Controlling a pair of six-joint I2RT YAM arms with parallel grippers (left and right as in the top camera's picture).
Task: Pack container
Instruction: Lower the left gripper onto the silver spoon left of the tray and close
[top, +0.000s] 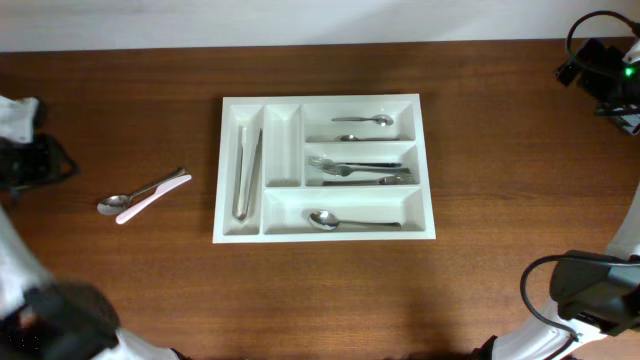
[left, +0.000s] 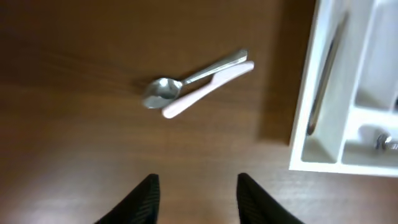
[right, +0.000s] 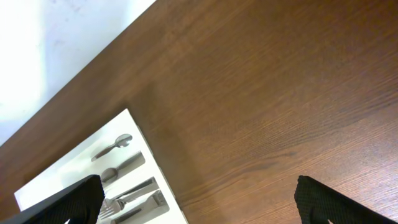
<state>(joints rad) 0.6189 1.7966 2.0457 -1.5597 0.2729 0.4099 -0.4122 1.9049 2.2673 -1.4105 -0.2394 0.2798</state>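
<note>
Broadly, a brown wooden tabletop fills the overhead view, and the white cutlery tray lies flat near its middle. The left fingers are above bare wood to the left of the tray; they stand apart with nothing between them. The right fingers are spread wide, also holding nothing, over the tabletop beyond the tray's right side.

Inside the tray, metal tongs lie lengthwise in the leftmost narrow compartment. Several forks lie side by side in the middle long compartment. A large spoon lies in the lower long compartment with its bowl to the left. Two small spoons lie in the upper long compartment, one above the other.

Well left of the tray, a loose metal spoon and a pale pink utensil lie on the wood, touching along their handles, both slanted the same way.
</note>
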